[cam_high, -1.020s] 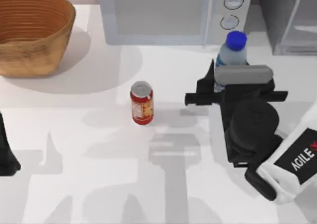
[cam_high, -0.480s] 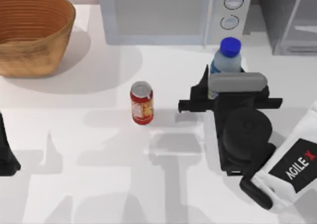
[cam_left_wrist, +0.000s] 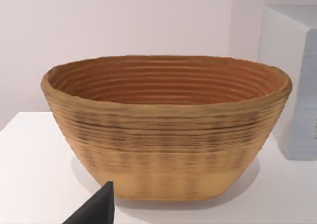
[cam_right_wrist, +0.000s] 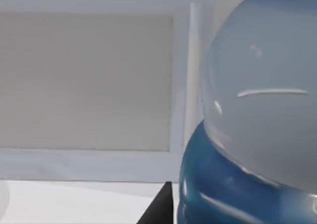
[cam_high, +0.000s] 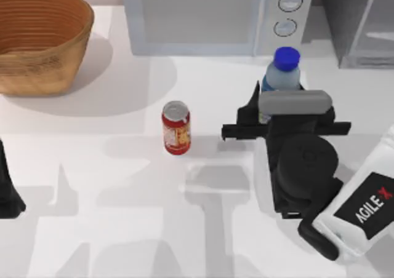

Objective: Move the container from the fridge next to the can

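Observation:
The container (cam_high: 281, 75), a clear bottle with a blue cap, stands upright in front of the white microwave's knobs, well to the right of the can. My right gripper (cam_high: 280, 103) is shut on its body, one black finger (cam_high: 252, 103) showing at its left side. In the right wrist view the container (cam_right_wrist: 257, 135) sits very close, with a dark fingertip (cam_right_wrist: 159, 208) beside it. The can (cam_high: 176, 127), red with a silver top, stands upright near the table's middle. The fridge (cam_high: 363, 26) is at the back right corner. My left arm (cam_high: 7, 192) is parked at the left edge.
A white microwave (cam_high: 203, 16) runs along the back, just behind the container. A woven basket (cam_high: 40, 38) stands at the back left; it is also close ahead in the left wrist view, basket (cam_left_wrist: 166, 130). Bare white tabletop (cam_high: 228, 167) lies between can and container.
Over the last second my right gripper carried the container a little to the left and slightly toward the front. In the last half second it has hardly moved. The can stayed put.

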